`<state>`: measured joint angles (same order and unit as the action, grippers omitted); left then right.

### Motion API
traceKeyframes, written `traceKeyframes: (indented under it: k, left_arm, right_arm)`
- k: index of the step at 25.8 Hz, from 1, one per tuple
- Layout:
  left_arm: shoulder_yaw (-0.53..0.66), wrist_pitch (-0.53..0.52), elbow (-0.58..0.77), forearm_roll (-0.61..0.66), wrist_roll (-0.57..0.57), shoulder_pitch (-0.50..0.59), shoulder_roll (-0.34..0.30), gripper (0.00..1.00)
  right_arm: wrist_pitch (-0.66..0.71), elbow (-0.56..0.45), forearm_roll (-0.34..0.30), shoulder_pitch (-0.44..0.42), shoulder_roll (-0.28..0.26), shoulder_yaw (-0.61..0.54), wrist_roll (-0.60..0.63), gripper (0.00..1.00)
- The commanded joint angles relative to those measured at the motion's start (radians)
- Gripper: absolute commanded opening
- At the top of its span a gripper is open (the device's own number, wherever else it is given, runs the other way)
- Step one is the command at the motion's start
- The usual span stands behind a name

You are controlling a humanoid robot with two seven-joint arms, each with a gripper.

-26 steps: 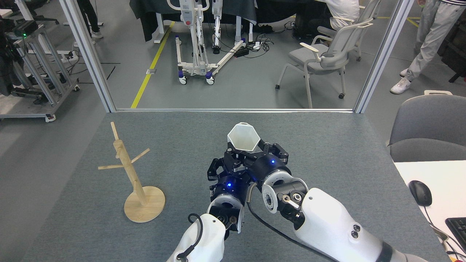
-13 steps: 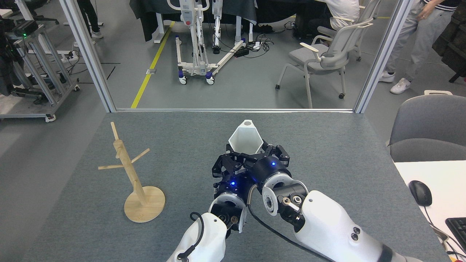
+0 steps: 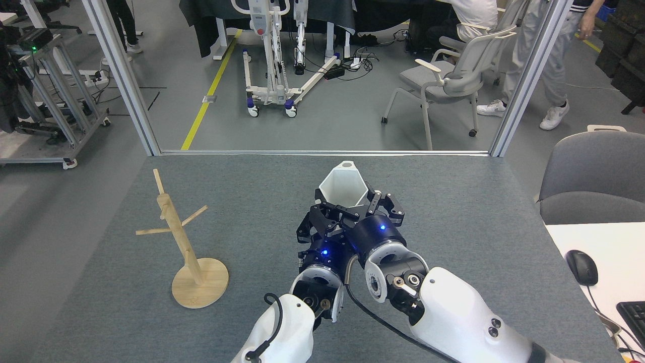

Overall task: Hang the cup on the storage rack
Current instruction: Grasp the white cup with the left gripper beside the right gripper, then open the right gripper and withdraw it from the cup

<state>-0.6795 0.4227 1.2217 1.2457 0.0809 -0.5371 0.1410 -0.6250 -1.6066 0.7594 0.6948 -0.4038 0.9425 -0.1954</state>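
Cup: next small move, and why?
Probably keep the cup in the left hand while the right lets go and backs away. Both hands, right and left, are bunched at its near side mid-table, the tab hole faces away, and the rack's pegs stand bare, well apart.

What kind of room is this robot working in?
Probably a robotics lab or workshop: beyond the grey table stand a wheeled white lift frame, office chairs, an equipment cart and yellow floor tape.
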Motion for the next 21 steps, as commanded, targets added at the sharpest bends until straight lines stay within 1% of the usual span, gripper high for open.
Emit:
traceKeyframes:
  k: [1, 4, 5, 7, 10, 13, 16, 18, 21]
  left_arm:
    - [0.0, -0.042, -0.001, 0.0, 0.002, 0.0, 0.0, 0.12]
    - [0.0, -0.055, -0.008, -0.002, 0.0, 0.0, 0.0, 0.12]
    - [0.0, -0.071, -0.008, 0.0, 0.0, 0.002, 0.0, 0.09]
    - [0.0, -0.093, -0.011, 0.0, 0.0, 0.003, 0.0, 0.08]
    - [0.001, -0.093, -0.011, 0.0, 0.002, 0.003, 0.0, 0.08]
    - [0.0, -0.097, -0.011, 0.0, -0.001, 0.005, -0.001, 0.06]
    - [0.0, -0.097, -0.014, 0.001, -0.001, 0.008, -0.001, 0.06]
    - [0.0, -0.099, -0.016, 0.005, -0.001, 0.014, -0.001, 0.06]
    - [0.0, -0.105, -0.014, 0.015, -0.001, 0.023, -0.003, 0.06]
  right_arm:
    - [0.011, -0.003, 0.001, 0.002, 0.002, -0.002, 0.077, 0.99]
    - [0.011, -0.006, 0.001, 0.002, 0.003, -0.002, 0.174, 0.99]
    - [0.011, -0.006, 0.003, 0.002, 0.003, -0.002, 0.206, 0.99]
    - [0.013, -0.006, 0.003, 0.002, 0.005, -0.004, 0.268, 0.99]
    - [0.021, -0.006, 0.003, 0.003, 0.003, -0.014, 0.333, 0.99]
    - [0.042, -0.006, 0.001, 0.003, 0.005, -0.059, 0.372, 0.99]
    - [0.065, -0.004, 0.001, 0.003, -0.004, -0.085, 0.41, 0.99]
    - [0.074, -0.003, 0.001, 0.0, -0.009, -0.122, 0.438, 0.99]
    - [0.097, 0.016, 0.001, -0.017, -0.03, -0.18, 0.441, 0.99]
